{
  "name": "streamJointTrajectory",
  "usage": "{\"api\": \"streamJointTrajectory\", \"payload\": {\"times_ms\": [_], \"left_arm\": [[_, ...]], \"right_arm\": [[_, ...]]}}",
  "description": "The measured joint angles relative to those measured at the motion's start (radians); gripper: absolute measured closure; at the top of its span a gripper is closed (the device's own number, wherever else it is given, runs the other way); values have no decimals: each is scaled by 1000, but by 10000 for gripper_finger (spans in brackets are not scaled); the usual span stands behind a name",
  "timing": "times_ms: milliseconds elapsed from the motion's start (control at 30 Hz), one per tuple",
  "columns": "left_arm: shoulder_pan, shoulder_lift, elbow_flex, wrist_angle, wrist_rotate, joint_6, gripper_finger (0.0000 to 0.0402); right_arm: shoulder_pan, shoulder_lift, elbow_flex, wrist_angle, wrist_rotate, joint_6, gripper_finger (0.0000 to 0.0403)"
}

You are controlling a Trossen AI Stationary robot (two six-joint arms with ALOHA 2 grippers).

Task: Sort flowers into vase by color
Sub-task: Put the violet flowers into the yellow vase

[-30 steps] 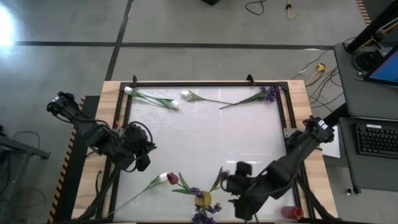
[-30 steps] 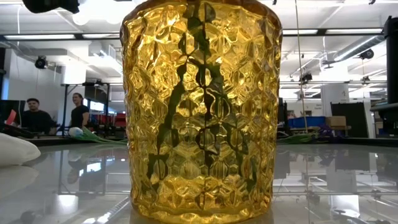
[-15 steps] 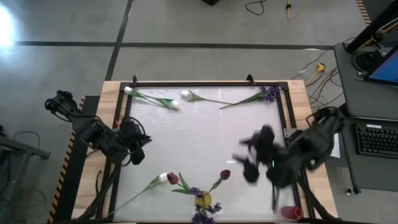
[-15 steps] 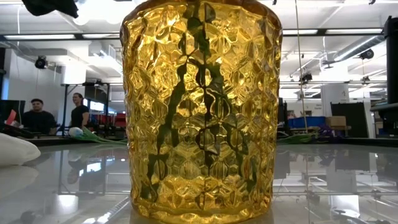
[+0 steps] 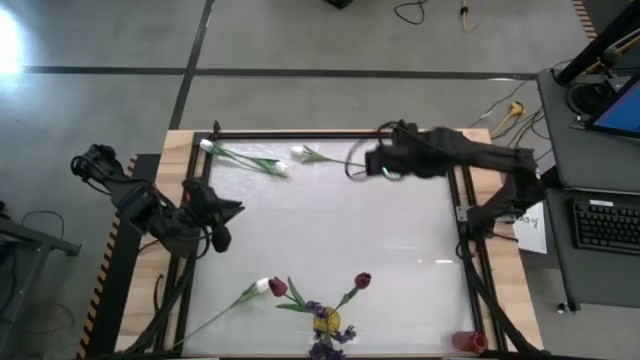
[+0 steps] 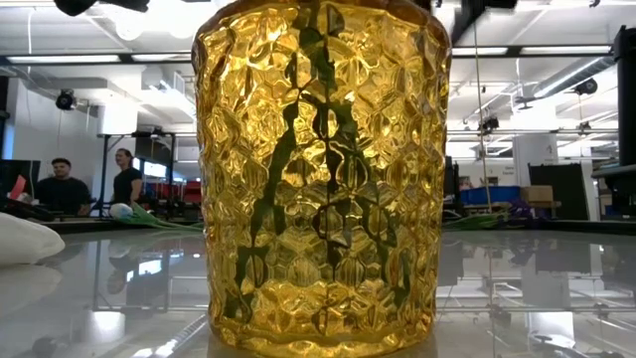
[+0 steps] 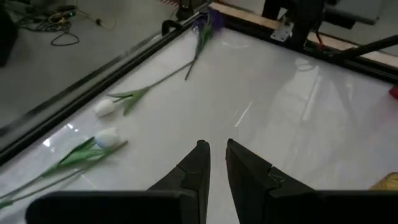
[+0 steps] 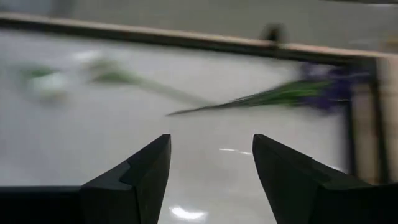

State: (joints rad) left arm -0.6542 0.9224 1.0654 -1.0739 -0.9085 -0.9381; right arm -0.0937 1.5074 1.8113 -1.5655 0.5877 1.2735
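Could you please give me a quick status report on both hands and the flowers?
Right hand open, empty, facing the purple sprig at the far edge. Left hand nearly shut, empty, at the left side. Nothing blocking the sprig.

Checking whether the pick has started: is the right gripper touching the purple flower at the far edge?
Apart. In the right wrist view, the right gripper has open jaws with bare table between them and the purple flower lying ahead.
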Motion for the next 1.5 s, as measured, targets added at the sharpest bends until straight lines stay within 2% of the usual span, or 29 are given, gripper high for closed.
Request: {"api": "streamJointTrajectory", "payload": {"times_ms": [100,167,233,333,533,633,800,933,1100,1233,1367,1500], "left_arm": [[1,21,-4,-39,2,-58,361],[-1,33,-8,-95,3,-115,361],[-1,41,-17,-144,9,-175,361],[-1,42,-49,-147,9,-235,361],[-1,39,-154,-55,39,-342,361],[5,37,-221,23,43,-410,361],[72,13,-310,176,92,-497,361],[176,-6,-337,261,141,-420,361],[357,-9,-342,400,327,-166,361],[485,8,-342,559,423,-6,361],[563,24,-341,642,476,43,361],[571,33,-336,645,483,43,361]], "right_arm": [[-130,3,-126,7,2,-8,186],[-200,14,-205,51,-50,-7,186],[-254,24,-283,121,-105,-8,183],[-305,31,-381,225,-123,23,168],[-395,34,-551,410,-110,246,112],[-450,38,-616,489,-121,306,89],[-553,88,-695,624,-183,314,96],[-628,129,-728,739,-216,313,125],[-695,196,-721,802,-260,278,161],[-719,258,-693,802,-273,260,183],[-723,302,-662,795,-269,223,202],[-722,320,-641,788,-266,207,236]]}}
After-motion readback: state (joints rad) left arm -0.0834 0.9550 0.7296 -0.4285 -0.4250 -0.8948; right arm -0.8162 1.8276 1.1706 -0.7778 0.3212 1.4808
